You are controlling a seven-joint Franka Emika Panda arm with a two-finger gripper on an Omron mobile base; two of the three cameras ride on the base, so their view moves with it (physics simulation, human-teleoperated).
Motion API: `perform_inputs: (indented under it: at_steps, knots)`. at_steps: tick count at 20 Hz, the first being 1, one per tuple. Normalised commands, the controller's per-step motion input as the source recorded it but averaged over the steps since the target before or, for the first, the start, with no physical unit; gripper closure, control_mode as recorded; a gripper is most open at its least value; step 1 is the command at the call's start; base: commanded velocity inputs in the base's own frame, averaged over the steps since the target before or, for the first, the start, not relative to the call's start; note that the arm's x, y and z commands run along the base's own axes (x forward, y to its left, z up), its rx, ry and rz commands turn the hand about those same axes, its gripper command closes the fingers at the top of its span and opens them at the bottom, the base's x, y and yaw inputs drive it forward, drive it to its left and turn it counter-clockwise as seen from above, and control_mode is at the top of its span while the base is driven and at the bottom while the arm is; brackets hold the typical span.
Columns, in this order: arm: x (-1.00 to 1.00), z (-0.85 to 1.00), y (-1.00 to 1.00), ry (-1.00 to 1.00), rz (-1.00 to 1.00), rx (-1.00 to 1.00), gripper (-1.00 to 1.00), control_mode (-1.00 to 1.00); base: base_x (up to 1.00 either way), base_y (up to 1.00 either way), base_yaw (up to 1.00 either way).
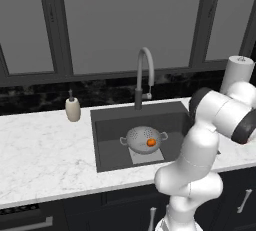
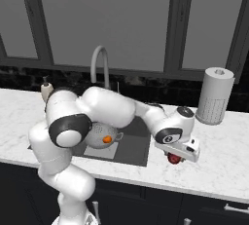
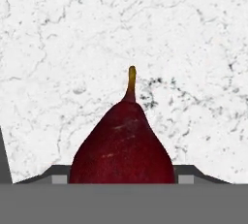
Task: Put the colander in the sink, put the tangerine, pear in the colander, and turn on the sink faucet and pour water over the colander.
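Note:
The light-grey colander [image 1: 140,136] [image 2: 98,132] sits in the dark sink [image 1: 107,125] on its lighter patch. The orange tangerine [image 1: 151,142] [image 2: 107,140] lies inside it. The faucet [image 1: 144,70] [image 2: 99,63] arches over the back of the basin; no water stream shows. The dark-red pear [image 2: 173,159] [image 3: 123,145] rests on the marble counter right of the sink. My gripper [image 2: 174,157] [image 3: 121,174] reaches down over it, the fingers pressed against its two sides. In the hand view the pear's stem points up.
A beige soap bottle [image 1: 73,109] [image 2: 46,88] stands left of the sink. A white paper towel roll [image 1: 237,72] [image 2: 215,95] stands at the back right of the counter [image 2: 223,165]. Dark windows run behind the backsplash.

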Motion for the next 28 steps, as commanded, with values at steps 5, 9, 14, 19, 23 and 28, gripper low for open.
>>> perform_inputs:
  at_steps: [5, 9, 14, 19, 23, 28]
  knots:
    - [0.00, 0.09, 0.95, 0.02, 0.00, 0.01, 1.00, -1.00, 0.00, 0.00, 0.00]
    - [0.00, 0.00, 0.81, 0.00, 0.00, 0.10, 1.00, -1.00, 0.00, 0.00, 0.00]
    - [0.00, 0.01, 0.77, 0.00, 0.01, 0.16, 1.00, -1.00, 0.00, 0.00, 0.00]
    - [0.03, 0.00, 0.66, 0.00, 0.05, 0.18, 1.00, -1.00, 0.00, 0.00, 0.00]
    - [0.25, 0.00, 0.51, -0.02, 0.04, 0.21, 1.00, -1.00, 0.00, 0.00, 0.00]
    - [0.45, 0.00, 0.29, -0.07, 0.05, 0.21, 1.00, -1.00, 0.00, 0.00, 0.00]
